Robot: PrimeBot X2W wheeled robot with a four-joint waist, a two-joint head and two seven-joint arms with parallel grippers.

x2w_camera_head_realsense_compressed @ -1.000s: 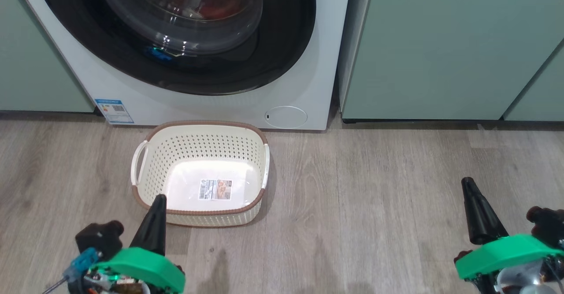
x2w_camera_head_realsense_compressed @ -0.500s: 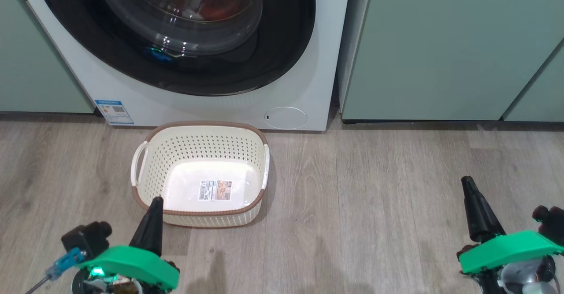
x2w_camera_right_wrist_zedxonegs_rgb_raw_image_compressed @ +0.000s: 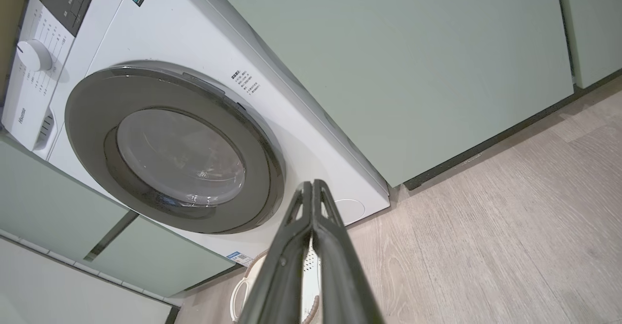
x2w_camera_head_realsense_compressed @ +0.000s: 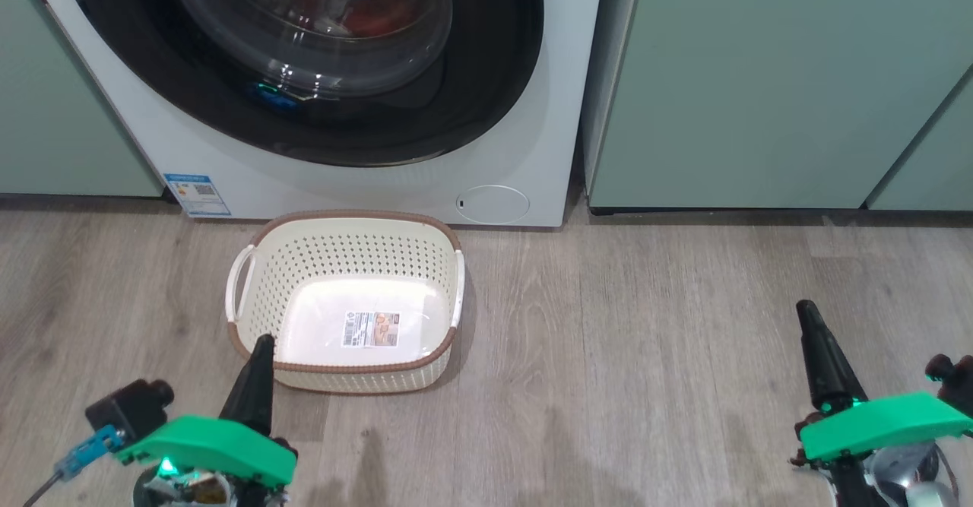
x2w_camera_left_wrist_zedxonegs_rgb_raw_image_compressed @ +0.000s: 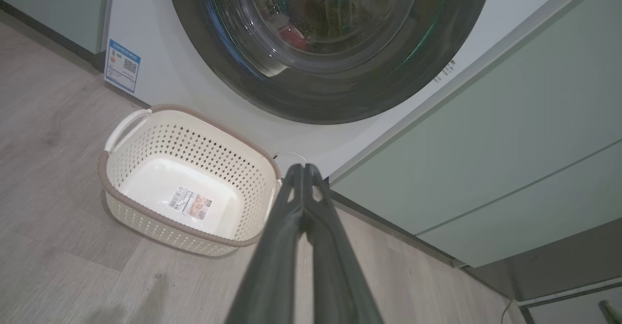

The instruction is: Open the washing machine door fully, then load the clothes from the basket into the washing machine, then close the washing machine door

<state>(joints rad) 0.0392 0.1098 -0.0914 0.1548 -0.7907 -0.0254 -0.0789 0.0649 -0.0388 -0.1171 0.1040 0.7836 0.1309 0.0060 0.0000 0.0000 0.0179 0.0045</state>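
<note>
The white washing machine (x2w_camera_head_realsense_compressed: pixel 532 150) stands at the top of the head view. The washing machine door (x2w_camera_head_realsense_compressed: pixel 486 74) lies flush against its front, black rim and glass bowl facing me. Red clothes (x2w_camera_head_realsense_compressed: pixel 372 17) show behind the glass, and again in the left wrist view (x2w_camera_left_wrist_zedxonegs_rgb_raw_image_compressed: pixel 291 35). The cream basket (x2w_camera_head_realsense_compressed: pixel 350 252) sits on the floor before the machine, with just a paper label on its bottom. My left gripper (x2w_camera_head_realsense_compressed: pixel 261 343) is shut, its tip by the basket's near left corner. My right gripper (x2w_camera_head_realsense_compressed: pixel 807 311) is shut over bare floor, far right. Both pairs of fingers press together in the wrist views.
Pale green cabinets (x2w_camera_head_realsense_compressed: pixel 760 81) flank the machine on both sides. A round service flap (x2w_camera_head_realsense_compressed: pixel 492 204) and a blue sticker (x2w_camera_head_realsense_compressed: pixel 196 193) sit low on the machine's front. Grey wood-look floor (x2w_camera_head_realsense_compressed: pixel 623 355) lies between the basket and my right gripper.
My left gripper has shifted only a little left, still by the basket's rim. The right gripper has barely shifted. Basket and door stand as before.
</note>
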